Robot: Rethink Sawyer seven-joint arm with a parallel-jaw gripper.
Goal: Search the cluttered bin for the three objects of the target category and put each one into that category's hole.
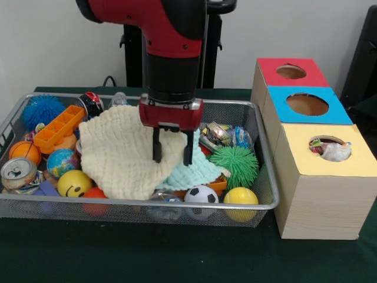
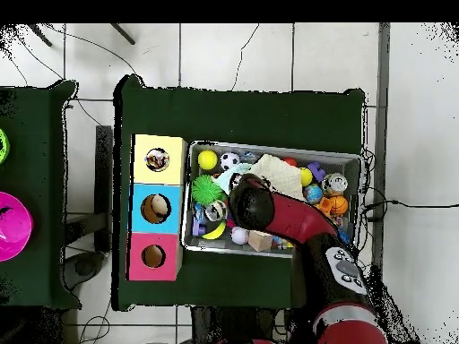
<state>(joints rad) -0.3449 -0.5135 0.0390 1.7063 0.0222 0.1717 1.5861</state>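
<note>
Hanging apart over the cream cloth [image 1: 121, 156], the pincer [image 1: 172, 154] (empty) hides toys in the bin [image 1: 177, 207].

Desk [image 1: 177, 259] under dark green cloth. Second green-covered desk [image 2: 36, 197] at left edge of overhead view, well apart, carrying magenta round object [image 2: 11, 219] and small yellow-green object [image 2: 2, 143] at very edge. Floor of pale tiles [image 2: 233, 54] with dark joints. Thin black cables [image 2: 90, 54] trailing over tiles at top; another cable [image 2: 408, 204] at right. White wall [image 1: 294, 29] behind desk in front view.
</note>
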